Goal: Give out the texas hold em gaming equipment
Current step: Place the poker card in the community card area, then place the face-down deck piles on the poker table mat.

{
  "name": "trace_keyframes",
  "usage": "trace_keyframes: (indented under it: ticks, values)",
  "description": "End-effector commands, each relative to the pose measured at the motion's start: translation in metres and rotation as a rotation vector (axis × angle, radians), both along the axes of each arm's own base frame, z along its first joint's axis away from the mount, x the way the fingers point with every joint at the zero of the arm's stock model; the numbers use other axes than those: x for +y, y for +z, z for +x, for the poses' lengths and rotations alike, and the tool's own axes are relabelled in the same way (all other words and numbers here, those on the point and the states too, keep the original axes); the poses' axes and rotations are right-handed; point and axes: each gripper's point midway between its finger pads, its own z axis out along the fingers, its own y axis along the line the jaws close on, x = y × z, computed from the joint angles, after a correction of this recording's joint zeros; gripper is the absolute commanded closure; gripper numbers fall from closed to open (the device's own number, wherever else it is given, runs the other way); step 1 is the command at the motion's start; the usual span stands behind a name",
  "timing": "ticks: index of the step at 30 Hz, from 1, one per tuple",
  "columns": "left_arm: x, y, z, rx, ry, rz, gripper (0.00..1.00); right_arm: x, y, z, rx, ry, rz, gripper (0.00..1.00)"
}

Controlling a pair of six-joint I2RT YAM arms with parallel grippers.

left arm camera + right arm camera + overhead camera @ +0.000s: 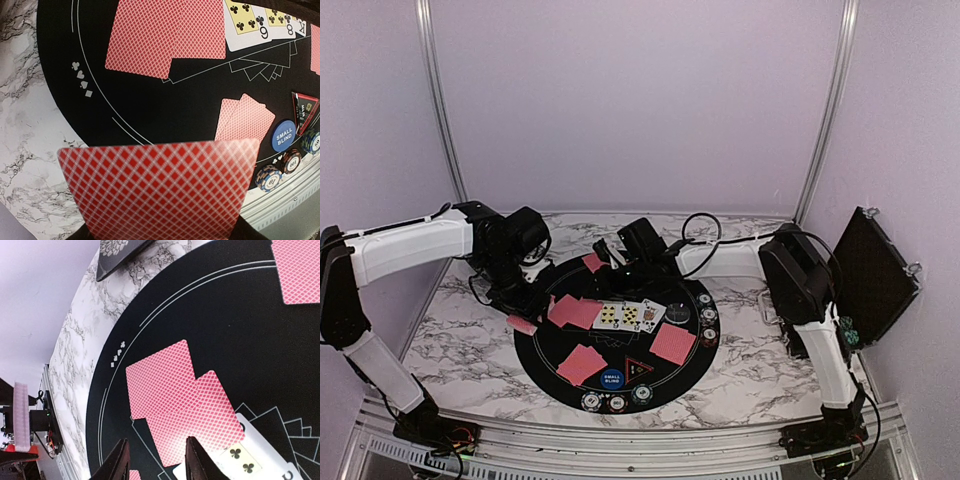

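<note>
Gripping a red-backed deck (160, 190) in our closed left gripper (525, 312), we hold our right gripper (157, 462) open over 2 overlapping face-down cards (175, 400) on the black mat (240, 330).

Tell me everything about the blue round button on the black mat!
The button is a small, flat blue disc, plastic-looking, with SMALL BLIND in white letters. It lies face up on the mat, near its edge. A red-edged triangle marker sits tight beside it, two red-backed cards lie on its other side, and striped chips sit just beyond.
</note>
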Motion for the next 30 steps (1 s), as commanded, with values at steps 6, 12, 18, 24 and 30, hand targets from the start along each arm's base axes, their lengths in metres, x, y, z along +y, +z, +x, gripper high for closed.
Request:
trace_keyframes:
  ticks: [6, 12, 18, 24, 30]
  values:
    - [-0.004, 0.001, 0.037, -0.07, 0.067, 0.015, 0.45, -0.035, 0.078, 0.015, -0.158, -0.069, 0.096, 0.54]
    - [-0.005, -0.007, 0.065, -0.08, 0.098, 0.022, 0.45, -0.073, 0.096, 0.019, -0.204, -0.124, 0.097, 0.38]
    - [0.003, -0.021, 0.097, -0.093, 0.137, 0.058, 0.46, -0.109, 0.115, 0.023, -0.258, -0.182, 0.092, 0.27]
    - [0.007, -0.039, 0.127, -0.092, 0.167, 0.073, 0.46, -0.137, 0.142, 0.023, -0.308, -0.226, 0.112, 0.16]
    - [0.012, -0.059, 0.154, -0.092, 0.197, 0.093, 0.46, -0.161, 0.167, 0.023, -0.368, -0.271, 0.119, 0.13]
